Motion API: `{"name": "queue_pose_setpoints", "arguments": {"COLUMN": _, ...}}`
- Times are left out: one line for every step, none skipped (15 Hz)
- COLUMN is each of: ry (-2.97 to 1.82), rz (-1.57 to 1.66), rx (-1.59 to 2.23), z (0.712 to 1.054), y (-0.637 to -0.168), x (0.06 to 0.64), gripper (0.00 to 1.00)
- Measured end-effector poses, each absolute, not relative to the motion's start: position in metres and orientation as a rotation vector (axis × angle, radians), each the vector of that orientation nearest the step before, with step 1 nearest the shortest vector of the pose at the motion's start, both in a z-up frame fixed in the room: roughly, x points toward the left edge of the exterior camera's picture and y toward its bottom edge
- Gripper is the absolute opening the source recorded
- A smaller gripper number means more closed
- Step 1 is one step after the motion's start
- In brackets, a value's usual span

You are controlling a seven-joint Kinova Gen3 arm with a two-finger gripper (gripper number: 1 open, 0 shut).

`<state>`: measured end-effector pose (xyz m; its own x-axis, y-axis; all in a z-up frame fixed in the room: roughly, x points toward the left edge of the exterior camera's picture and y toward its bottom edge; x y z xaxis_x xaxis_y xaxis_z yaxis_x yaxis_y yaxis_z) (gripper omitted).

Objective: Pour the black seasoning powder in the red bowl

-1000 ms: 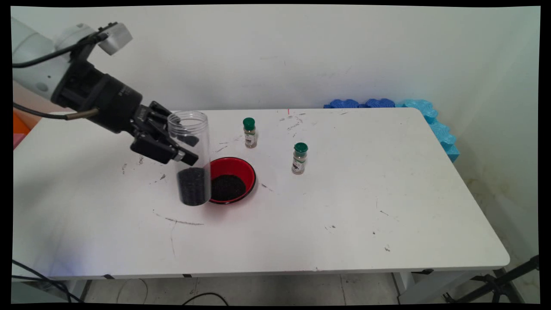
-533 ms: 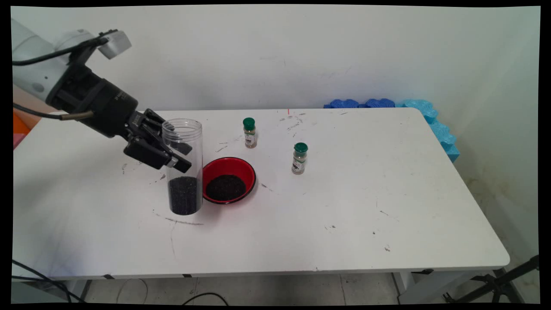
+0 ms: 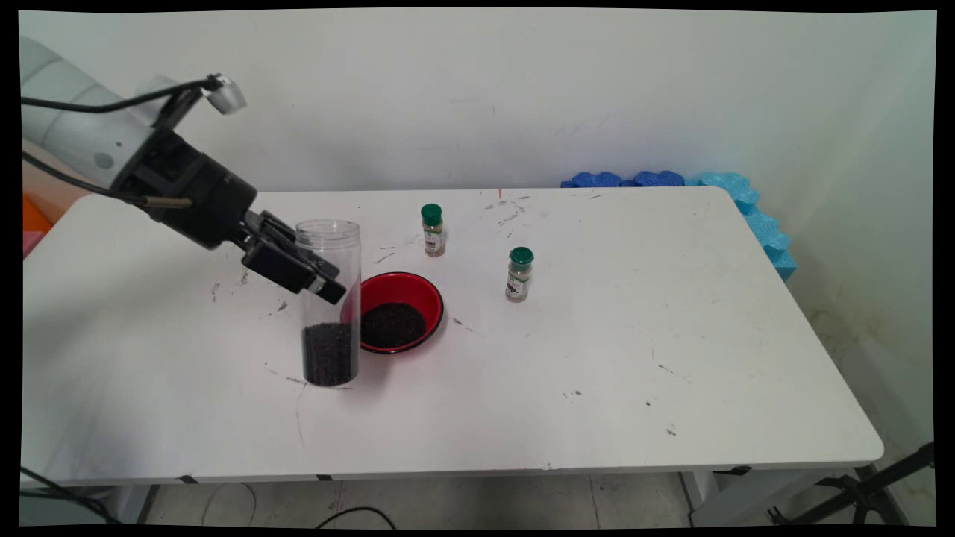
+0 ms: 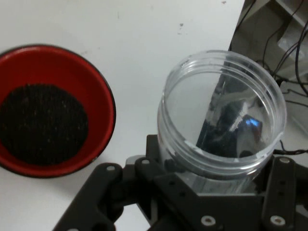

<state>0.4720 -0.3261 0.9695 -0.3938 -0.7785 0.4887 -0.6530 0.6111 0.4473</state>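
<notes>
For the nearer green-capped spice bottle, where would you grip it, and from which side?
Probably the spice bottle is best gripped on its glass body just below the green cap, coming from above or from its open right side. It stands upright and alone; the bowl and gripper lie to its left.

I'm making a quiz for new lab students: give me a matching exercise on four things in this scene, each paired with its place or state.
Things:
1. jar
2. bowl
3. gripper
4. spice bottles

Places or states:
A. red, holding a dark heap
B. green caps, one standing behind the bowl and one to its right
C. clear, open-topped, dark grains at its bottom
D. black, shut on the jar's side

Pairs: 1-C, 2-A, 3-D, 4-B
</notes>
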Motion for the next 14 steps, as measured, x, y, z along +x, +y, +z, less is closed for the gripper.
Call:
{"name": "queue_pose_setpoints", "arguments": {"ry": -2.136, "rz": -0.266, "rx": 1.166, "z": 0.964, "y": -0.328, "x": 0.472, "gripper": 0.00}}
{"name": "queue_pose_setpoints", "arguments": {"ry": -2.114, "rz": -0.293, "rx": 1.209, "z": 0.959, "y": -0.330, "x": 0.471, "gripper": 0.00}}
{"name": "queue_pose_setpoints", "arguments": {"ry": -2.091, "rz": -0.318, "rx": 1.253, "z": 0.954, "y": -0.332, "x": 0.471, "gripper": 0.00}}
{"name": "queue_pose_setpoints", "arguments": {"ry": -2.076, "rz": -0.331, "rx": 1.277, "z": 0.951, "y": -0.333, "x": 0.471, "gripper": 0.00}}
{"name": "queue_pose_setpoints", "arguments": {"ry": -2.056, "rz": -0.351, "rx": 1.310, "z": 0.947, "y": -0.335, "x": 0.471, "gripper": 0.00}}
{"name": "queue_pose_setpoints", "arguments": {"ry": -2.032, "rz": -0.372, "rx": 1.346, "z": 0.942, "y": -0.337, "x": 0.471, "gripper": 0.00}}
{"name": "queue_pose_setpoints", "arguments": {"ry": -2.002, "rz": -0.398, "rx": 1.390, "z": 0.938, "y": -0.339, "x": 0.471, "gripper": 0.00}}
{"name": "queue_pose_setpoints", "arguments": {"ry": -1.966, "rz": -0.428, "rx": 1.437, "z": 0.933, "y": -0.342, "x": 0.471, "gripper": 0.00}}
{"name": "queue_pose_setpoints", "arguments": {"ry": -1.928, "rz": -0.456, "rx": 1.484, "z": 0.930, "y": -0.343, "x": 0.471, "gripper": 0.00}}
{"name": "queue_pose_setpoints", "arguments": {"ry": -1.880, "rz": -0.489, "rx": 1.541, "z": 0.926, "y": -0.346, "x": 0.471, "gripper": 0.00}}
{"name": "queue_pose_setpoints", "arguments": {"ry": -1.825, "rz": -0.524, "rx": 1.602, "z": 0.922, "y": -0.348, "x": 0.472, "gripper": 0.00}}
{"name": "queue_pose_setpoints", "arguments": {"ry": -1.776, "rz": -0.553, "rx": 1.653, "z": 0.919, "y": -0.350, "x": 0.473, "gripper": 0.00}}
{"name": "queue_pose_setpoints", "arguments": {"ry": -1.743, "rz": -0.573, "rx": 1.687, "z": 0.917, "y": -0.351, "x": 0.473, "gripper": 0.00}}
{"name": "queue_pose_setpoints", "arguments": {"ry": -1.693, "rz": -0.600, "rx": 1.736, "z": 0.914, "y": -0.353, "x": 0.474, "gripper": 0.00}}
